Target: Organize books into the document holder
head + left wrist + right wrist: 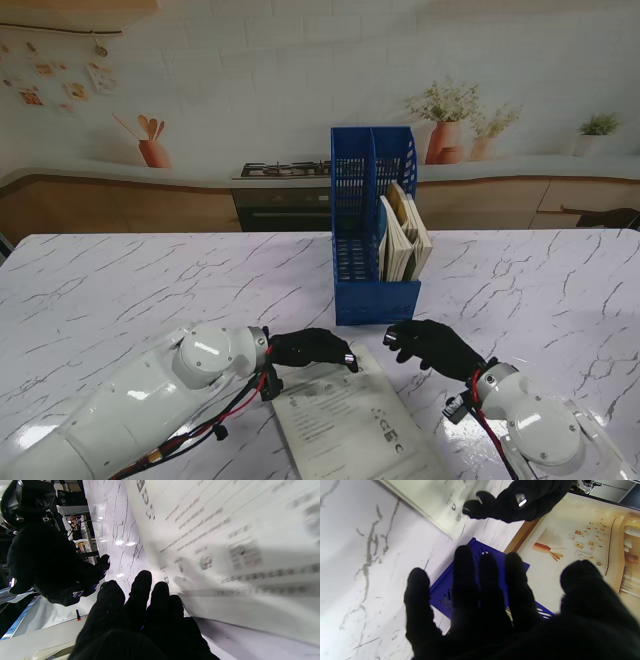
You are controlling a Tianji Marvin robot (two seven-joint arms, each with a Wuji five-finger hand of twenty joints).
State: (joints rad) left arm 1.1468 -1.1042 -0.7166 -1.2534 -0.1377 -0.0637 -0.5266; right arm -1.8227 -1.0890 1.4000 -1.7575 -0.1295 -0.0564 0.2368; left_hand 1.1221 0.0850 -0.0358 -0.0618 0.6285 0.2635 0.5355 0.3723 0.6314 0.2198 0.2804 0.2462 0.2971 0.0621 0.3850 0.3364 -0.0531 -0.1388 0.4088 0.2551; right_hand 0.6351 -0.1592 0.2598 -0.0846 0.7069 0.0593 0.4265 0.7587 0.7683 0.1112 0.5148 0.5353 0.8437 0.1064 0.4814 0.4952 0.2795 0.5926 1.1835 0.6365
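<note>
Stand view: blue file holder point(368, 240) stands upright at frame centre on the marble table point(120, 290), two slots side by side. The right slot holds a few tan and white books point(405, 240), leaning toward the right; the left slot looks empty through its mesh wall.

White booklet point(350, 420) lies flat on the table at bottom centre, printed side up, just nearer to me than the holder and apart from it.

Left hand point(312, 348), black glove, sits at the booklet's far left corner, lower centre-left of frame. Fingers point right, held close together and slightly curled. In the left wrist view the fingertips point(141, 580) lie side by side just at the booklet's point(225, 530) edge; cannot tell whether they touch it or pinch it. No grasp is visible.

Right hand point(432, 345), black glove, sits lower centre-right, just off the booklet's far right corner and just in front of the holder's base. Right wrist view: fingers point(465, 565) extended and a little apart, thumb set off to the side, nothing between them, holder point(475, 580) behind them. Holding nothing.

The two hands face each other across the booklet's far edge, with a small gap between the fingertips.
</note>
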